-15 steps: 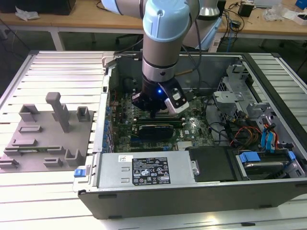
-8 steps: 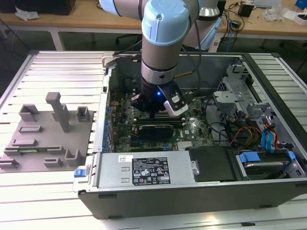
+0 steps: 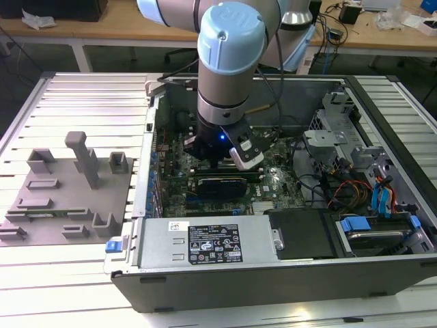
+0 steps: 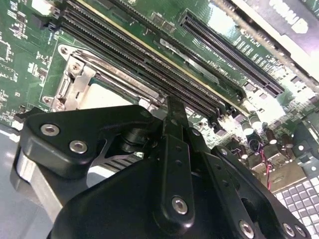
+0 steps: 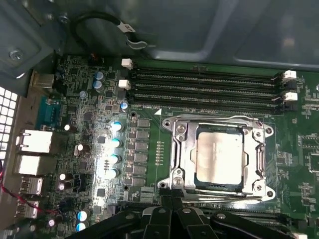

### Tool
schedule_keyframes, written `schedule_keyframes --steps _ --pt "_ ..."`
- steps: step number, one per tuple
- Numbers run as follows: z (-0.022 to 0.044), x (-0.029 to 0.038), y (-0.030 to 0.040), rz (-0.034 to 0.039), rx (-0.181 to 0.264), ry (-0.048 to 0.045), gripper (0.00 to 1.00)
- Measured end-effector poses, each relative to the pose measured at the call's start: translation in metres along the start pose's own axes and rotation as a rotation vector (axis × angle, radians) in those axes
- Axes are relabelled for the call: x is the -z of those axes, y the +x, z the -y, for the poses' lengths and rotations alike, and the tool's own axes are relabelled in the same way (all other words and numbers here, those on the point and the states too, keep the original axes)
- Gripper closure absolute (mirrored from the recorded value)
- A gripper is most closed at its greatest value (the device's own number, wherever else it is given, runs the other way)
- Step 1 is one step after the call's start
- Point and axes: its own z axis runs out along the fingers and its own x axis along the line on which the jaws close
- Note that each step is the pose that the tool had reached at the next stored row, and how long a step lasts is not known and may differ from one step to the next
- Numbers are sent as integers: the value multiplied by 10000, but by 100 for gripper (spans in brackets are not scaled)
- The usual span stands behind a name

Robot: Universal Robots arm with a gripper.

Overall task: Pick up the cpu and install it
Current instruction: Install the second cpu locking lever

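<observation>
The cpu (image 5: 219,158), a flat silvery square, lies inside the metal-framed socket (image 5: 177,149) on the green motherboard. Part of its pale top (image 4: 102,97) also shows in the second wrist view, behind the black linkage. My gripper (image 5: 172,199) hovers just beside the socket's edge with its two fingers drawn together and nothing between them. In the exterior view the arm reaches down into the open computer case, and the gripper (image 3: 217,162) sits low over the board at the case's middle.
Memory slots (image 5: 204,84) run along two opposite sides of the socket. A grey plastic tray (image 3: 65,198) with blocks lies outside the case on the exterior view's left. The power supply (image 3: 205,242) and drive bays (image 3: 372,225) with blue tabs fill the case's near side.
</observation>
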Motion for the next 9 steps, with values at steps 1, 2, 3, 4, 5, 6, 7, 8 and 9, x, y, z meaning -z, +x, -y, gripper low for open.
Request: schedule_keyframes --steps 1,2,3,4,5,6,7,8,9 --pt "3 -16 0 0 -1 -11 89" --pt "5 -25 1 1 -1 -22 89" --pt "7 -30 1 0 -1 -34 89" --pt "7 -31 0 0 0 -42 89" --pt "6 -32 0 1 1 -48 89" --pt "6 -34 0 4 1 -66 89" --pt "6 -34 0 6 1 -91 89" --pt "6 -36 3 15 3 -172 89" --pt "6 -36 8 20 5 -239 89"
